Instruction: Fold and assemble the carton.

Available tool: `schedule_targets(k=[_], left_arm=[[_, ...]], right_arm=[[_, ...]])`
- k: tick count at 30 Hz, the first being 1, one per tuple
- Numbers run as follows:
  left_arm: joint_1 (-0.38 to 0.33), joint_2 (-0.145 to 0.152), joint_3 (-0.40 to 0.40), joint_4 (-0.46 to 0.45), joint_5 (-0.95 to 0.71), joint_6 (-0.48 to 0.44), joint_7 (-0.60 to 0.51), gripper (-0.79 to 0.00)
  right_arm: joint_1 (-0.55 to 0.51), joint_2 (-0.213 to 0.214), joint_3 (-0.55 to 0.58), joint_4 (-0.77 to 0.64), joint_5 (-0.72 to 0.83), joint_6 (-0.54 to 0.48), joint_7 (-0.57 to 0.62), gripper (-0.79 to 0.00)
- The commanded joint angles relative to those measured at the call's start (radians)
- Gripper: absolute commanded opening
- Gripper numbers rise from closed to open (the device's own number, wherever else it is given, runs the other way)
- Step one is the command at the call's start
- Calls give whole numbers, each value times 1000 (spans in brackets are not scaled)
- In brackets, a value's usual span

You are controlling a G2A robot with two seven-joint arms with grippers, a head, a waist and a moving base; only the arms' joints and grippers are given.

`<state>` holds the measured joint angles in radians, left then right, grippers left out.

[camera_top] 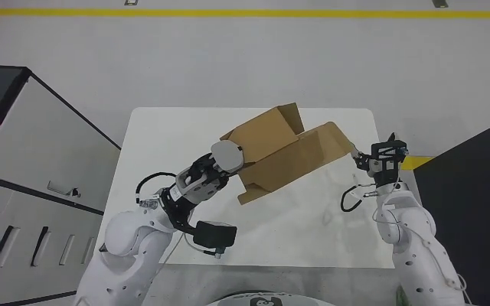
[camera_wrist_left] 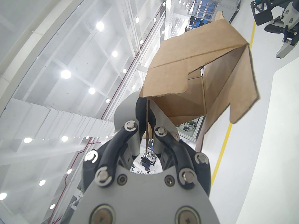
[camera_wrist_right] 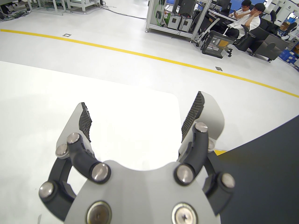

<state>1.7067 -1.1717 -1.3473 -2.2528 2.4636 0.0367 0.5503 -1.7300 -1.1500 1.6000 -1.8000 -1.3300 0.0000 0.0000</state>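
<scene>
Over the counter (camera_top: 184,126) at centre: half-open carton (camera_top: 287,149) held by one edge.
At the carton's 9 o'clock end the left pincer (camera_top: 230,157) is clamped on a thin flap edge, its wrist tipped upward. The cardboard looks light, stiff across panels but floppy at creases, so a hold near a fold line seems steadier. At its 3 o'clock tip the right pincer (camera_top: 358,158) sits just beside a flap, fingers apart, holding nothing.

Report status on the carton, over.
Left claw shut on carton edge. Right claw open, empty, near carton's far end. Carton part-opened, tilted above table.
</scene>
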Motion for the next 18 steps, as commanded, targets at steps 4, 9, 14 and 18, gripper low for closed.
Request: schedule_targets(k=[4, 9, 14, 18], left_arm=[[0, 0, 0, 0, 0, 0, 0, -785], [-18, 3, -38, -6, -42, -34, -23, -785], [-38, 4, -88, -14, -174, -127, -68, -785], [-39, 6, -121, -24, -288, -214, -108, -785]], right_arm=[[0, 0, 0, 0, 0, 0, 0, 0], [0, 0, 0, 0, 0, 0, 0, 0], [0, 0, 0, 0, 0, 0, 0, 0], [0, 0, 0, 0, 0, 0, 0, 0]])
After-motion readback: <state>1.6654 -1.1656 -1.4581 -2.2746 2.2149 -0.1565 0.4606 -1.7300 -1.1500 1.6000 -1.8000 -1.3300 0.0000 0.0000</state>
